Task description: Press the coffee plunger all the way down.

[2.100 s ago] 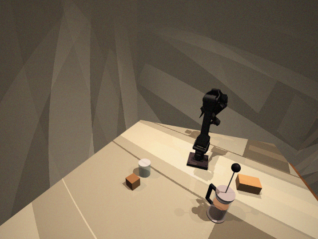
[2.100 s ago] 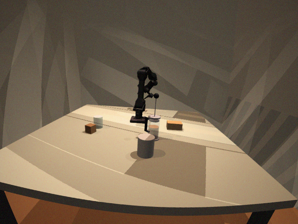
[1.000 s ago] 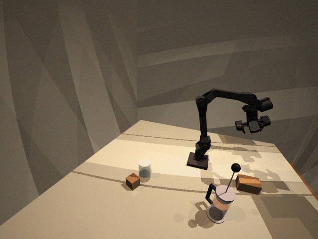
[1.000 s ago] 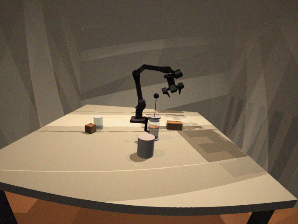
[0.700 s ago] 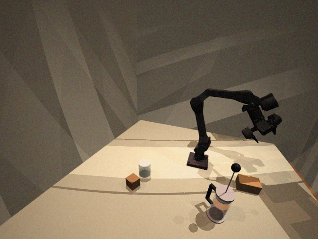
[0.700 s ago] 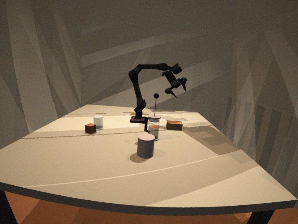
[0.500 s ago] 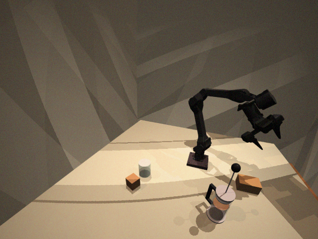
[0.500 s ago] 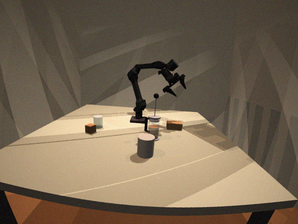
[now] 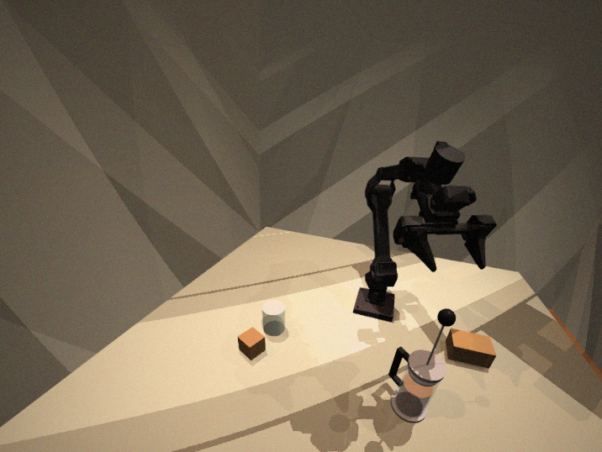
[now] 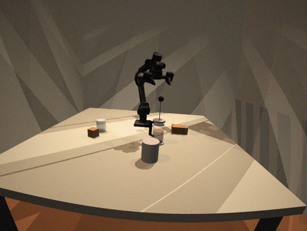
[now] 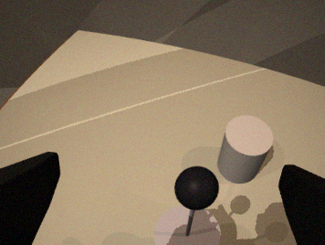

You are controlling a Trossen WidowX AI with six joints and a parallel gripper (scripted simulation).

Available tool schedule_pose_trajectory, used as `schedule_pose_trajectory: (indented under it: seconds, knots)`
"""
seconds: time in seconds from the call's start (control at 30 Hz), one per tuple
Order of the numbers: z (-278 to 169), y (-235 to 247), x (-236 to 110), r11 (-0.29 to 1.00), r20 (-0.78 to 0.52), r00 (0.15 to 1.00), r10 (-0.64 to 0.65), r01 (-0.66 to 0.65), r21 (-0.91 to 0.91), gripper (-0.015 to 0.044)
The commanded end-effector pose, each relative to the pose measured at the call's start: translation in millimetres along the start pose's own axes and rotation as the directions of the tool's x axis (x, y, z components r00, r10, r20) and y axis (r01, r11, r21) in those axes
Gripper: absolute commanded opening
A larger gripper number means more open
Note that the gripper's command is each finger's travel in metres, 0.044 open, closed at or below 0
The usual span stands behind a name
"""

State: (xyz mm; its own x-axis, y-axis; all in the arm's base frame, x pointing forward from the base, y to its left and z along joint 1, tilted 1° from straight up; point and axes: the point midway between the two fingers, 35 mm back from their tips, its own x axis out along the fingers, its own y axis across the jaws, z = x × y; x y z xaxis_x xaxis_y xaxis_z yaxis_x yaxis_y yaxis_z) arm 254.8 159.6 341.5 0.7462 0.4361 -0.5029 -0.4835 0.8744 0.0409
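Hovering high above the table, I've got my gripper spread wide with nothing between the fingers. Both dark fingertips frame my wrist view, one at each bottom corner, and right between them sits the black plunger knob, well below me, not touched. Its thin rod runs down to the lid of the French press, which stands upright on the table, handle on the side toward my base, plunger fully raised. An orange block lies just beside the press. A grey cylinder stands near the press, on the far side from my base. Further off, a small brown cube and a pale cylinder sit close together, well apart from the press.
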Motion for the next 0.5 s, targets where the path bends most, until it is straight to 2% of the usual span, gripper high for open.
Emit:
schedule_pose_trajectory:
  seconds: [0.0,0.3,0.47]
  knots:
    - [3,-14,-1,0.998,0.022,0.999,-0.048,0.049,-0.046,0.0440]
    - [-46,-17,29,0.998,0.023,0.999,-0.048,0.049,-0.046,0.0440]
    - [-46,-17,31,0.998,0.023,0.999,-0.048,0.049,-0.046,0.0440]
